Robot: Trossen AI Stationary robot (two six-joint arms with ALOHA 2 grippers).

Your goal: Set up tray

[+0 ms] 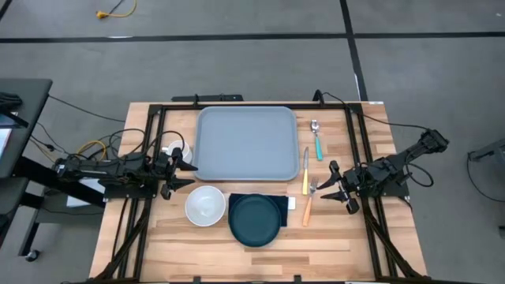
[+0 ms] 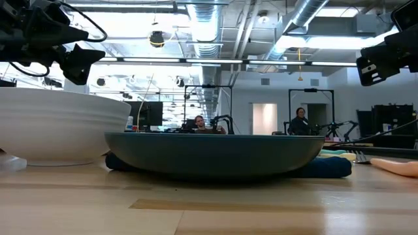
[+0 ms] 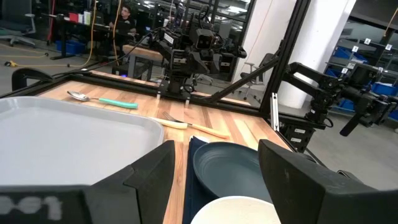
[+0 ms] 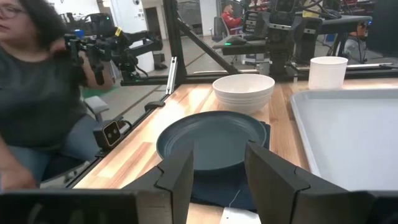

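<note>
Wooden table (image 1: pixel 158 237) on a grey floor, dark frame rails along both side edges; an open workshop with people at benches lies beyond.

Tray (image 1: pixel 246 143): empty, flat at the middle of the table's far edge, long axis running parallel to that edge.

Items off the tray: white bowl (image 1: pixel 205 205) and dark plate (image 1: pixel 254 219) toward the near edge, the plate resting on a navy napkin (image 1: pixel 282 207); white cup (image 1: pixel 172 149) just beside the tray's left rim; spoon (image 1: pixel 317 139), knife (image 1: pixel 306 170) and fork (image 1: pixel 309 201) between the tray and the table's right edge.

Left gripper (image 1: pixel 186 168): jaws open, empty, near the tray's left near corner, beside the cup and bowl.

Right gripper (image 1: pixel 331 183): jaws part open, empty, pointing at the cutlery, nearest the fork.

Judgement: nothing loaded yet. Cutlery falls to the right arm; cup and bowl to the left.
</note>
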